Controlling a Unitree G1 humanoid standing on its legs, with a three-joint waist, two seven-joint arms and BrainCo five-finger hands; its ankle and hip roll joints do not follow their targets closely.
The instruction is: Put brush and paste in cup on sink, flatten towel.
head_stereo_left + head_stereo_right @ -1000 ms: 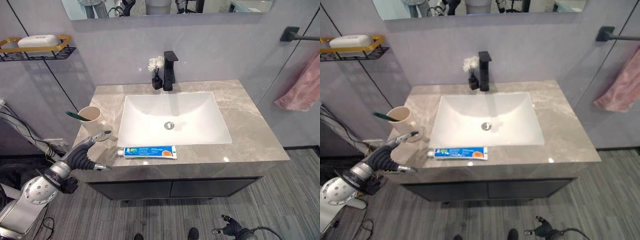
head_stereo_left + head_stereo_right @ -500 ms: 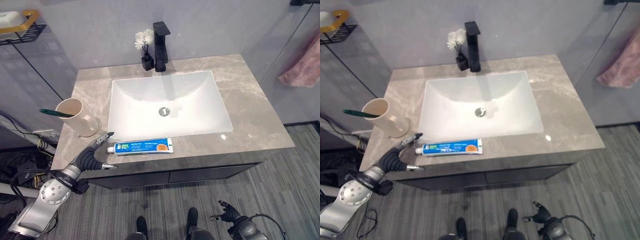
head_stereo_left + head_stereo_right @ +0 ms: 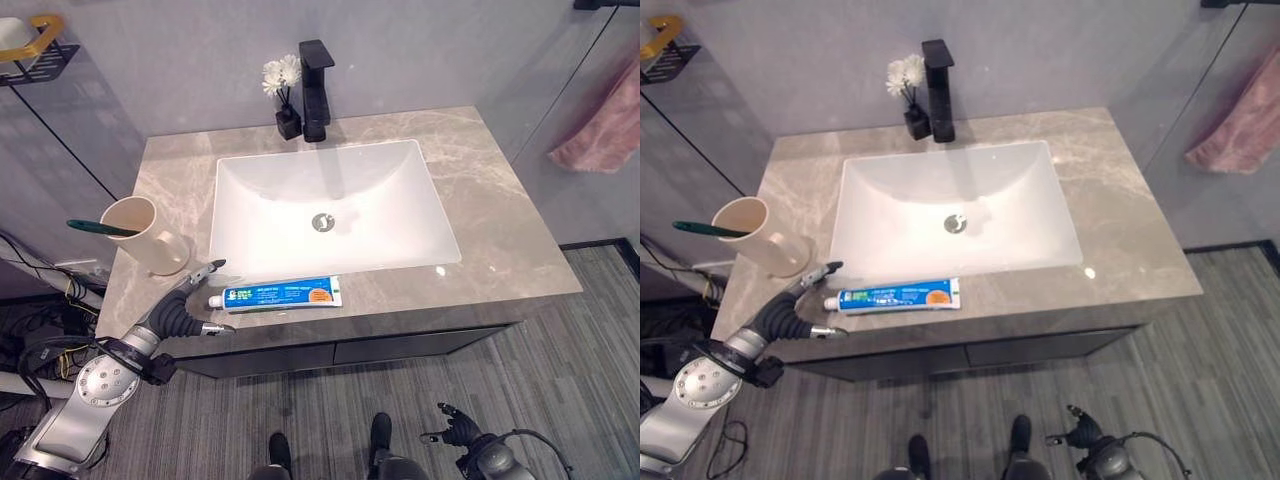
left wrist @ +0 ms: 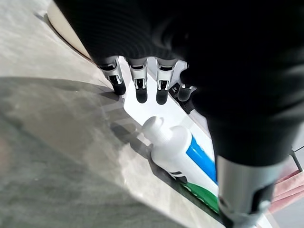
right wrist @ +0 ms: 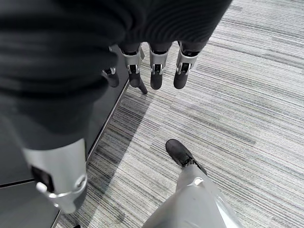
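A blue and white toothpaste tube lies flat on the counter's front strip, white cap pointing left. My left hand is open at the counter's front left edge, fingers stretched toward the cap and just short of it. A cream cup stands on the counter's left side, and the green toothbrush rests in it. A pink towel hangs bunched from a dark bar at the right wall. My right hand hangs low by the floor, fingers relaxed and holding nothing.
The white basin fills the counter's middle. A black tap and a small vase of white flowers stand behind it. A wire shelf is on the left wall. Dark cabinet doors sit below the counter.
The camera has shifted slightly. My left hand has edged a little closer to the tube's cap. The tube, cup and towel stay where they were.
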